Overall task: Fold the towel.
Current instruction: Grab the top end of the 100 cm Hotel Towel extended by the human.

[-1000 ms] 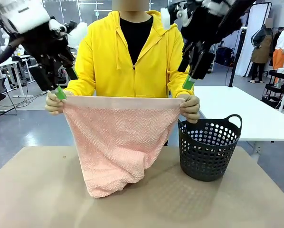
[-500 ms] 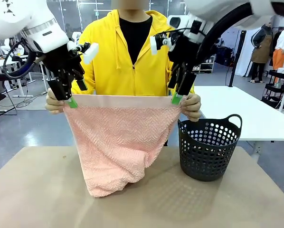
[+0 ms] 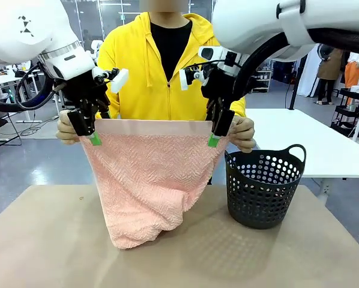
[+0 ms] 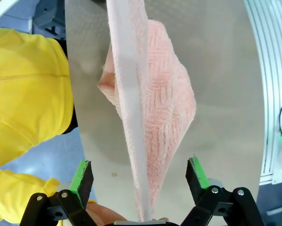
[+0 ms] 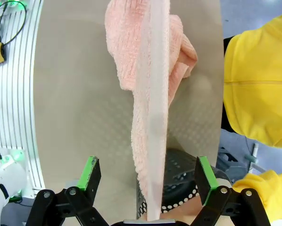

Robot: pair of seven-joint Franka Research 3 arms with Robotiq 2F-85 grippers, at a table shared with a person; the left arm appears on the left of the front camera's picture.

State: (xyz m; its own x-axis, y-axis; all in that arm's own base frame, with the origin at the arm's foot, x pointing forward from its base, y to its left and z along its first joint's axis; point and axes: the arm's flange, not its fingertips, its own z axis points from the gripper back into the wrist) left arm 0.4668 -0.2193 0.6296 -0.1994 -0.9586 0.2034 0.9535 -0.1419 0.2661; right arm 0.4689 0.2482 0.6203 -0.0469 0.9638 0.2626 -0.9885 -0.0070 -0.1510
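Note:
A person in a yellow hoodie holds the light pink towel [image 3: 146, 180] up by its top corners, and its lower end rests bunched on the table. My left gripper [image 3: 94, 138] is at the towel's top left corner, just inside the person's hand [image 3: 65, 129]. In the left wrist view that gripper [image 4: 140, 173] is open, with the smooth border band [image 4: 131, 103] running between its green pads [image 4: 82, 175]. My right gripper [image 3: 213, 139] is at the top right corner beside the other hand [image 3: 245, 133]. It is open too [image 5: 148, 173], straddling the band [image 5: 153, 117].
A black perforated basket [image 3: 265, 186] stands on the brown table [image 3: 47, 240] to the right of the towel, under my right gripper's side, and the basket [image 5: 178, 188] also appears in the right wrist view. A white table [image 3: 311, 138] lies behind it.
Both grippers have come down and inward from above the person's hands, and now straddle the towel's top edge near its corners. The towel and the hands have stayed put.

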